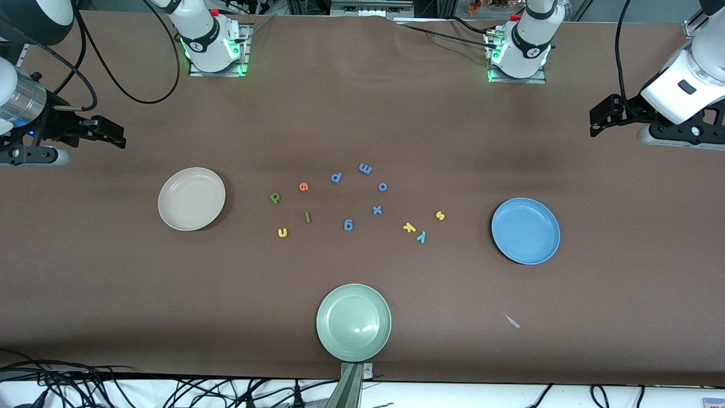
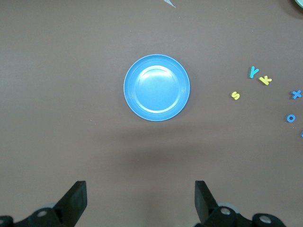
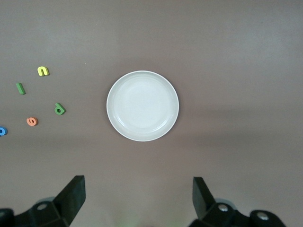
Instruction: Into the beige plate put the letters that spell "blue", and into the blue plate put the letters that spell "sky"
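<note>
The beige plate [image 1: 191,199] lies toward the right arm's end of the table, the blue plate [image 1: 525,230] toward the left arm's end. Beside the beige plate lie the green b [image 1: 275,198], orange e [image 1: 303,186], olive l [image 1: 307,217] and yellow u [image 1: 282,232]. Close to the blue plate lie the yellow s [image 1: 440,215], yellow k [image 1: 409,228] and teal y [image 1: 421,237]. My right gripper [image 1: 115,135] hangs open and empty above the table's end by the beige plate [image 3: 142,105]. My left gripper [image 1: 596,120] hangs open and empty by the blue plate [image 2: 156,87].
Several blue letters [image 1: 365,168] are scattered mid-table between the two letter groups. A pale green plate [image 1: 354,322] sits close to the table edge nearest the front camera. A small pale scrap [image 1: 512,321] lies nearer to the front camera than the blue plate.
</note>
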You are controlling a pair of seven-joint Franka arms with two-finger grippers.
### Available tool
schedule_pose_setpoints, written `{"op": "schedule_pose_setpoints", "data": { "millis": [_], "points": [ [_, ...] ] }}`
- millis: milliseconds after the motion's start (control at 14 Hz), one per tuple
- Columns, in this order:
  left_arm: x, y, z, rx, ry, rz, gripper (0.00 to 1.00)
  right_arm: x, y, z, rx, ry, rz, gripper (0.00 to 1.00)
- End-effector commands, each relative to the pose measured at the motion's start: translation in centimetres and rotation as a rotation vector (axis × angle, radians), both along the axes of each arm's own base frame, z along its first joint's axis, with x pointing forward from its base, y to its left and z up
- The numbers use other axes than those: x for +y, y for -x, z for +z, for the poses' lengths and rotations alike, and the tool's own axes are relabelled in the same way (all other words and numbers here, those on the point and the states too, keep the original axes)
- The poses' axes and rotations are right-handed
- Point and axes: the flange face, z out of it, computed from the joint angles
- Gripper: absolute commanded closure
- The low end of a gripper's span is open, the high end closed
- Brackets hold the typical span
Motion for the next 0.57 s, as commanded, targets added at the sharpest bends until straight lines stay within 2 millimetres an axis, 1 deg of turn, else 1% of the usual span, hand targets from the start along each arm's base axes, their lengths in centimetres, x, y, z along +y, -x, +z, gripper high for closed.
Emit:
{"op": "schedule_pose_setpoints", "data": {
  "millis": [0, 499],
  "points": [
    [0.03, -0.15, 0.54, 0.002, -0.028, 0.008, 0.00, 0.11, -0.22, 0.68, 0.004, -0.017, 0.005, 0.00],
    [0.03, -0.15, 0.54, 0.002, -0.028, 0.008, 0.00, 0.20, -0.25, 0.60, 0.005, -0.017, 0.004, 0.00]
  ]
}}
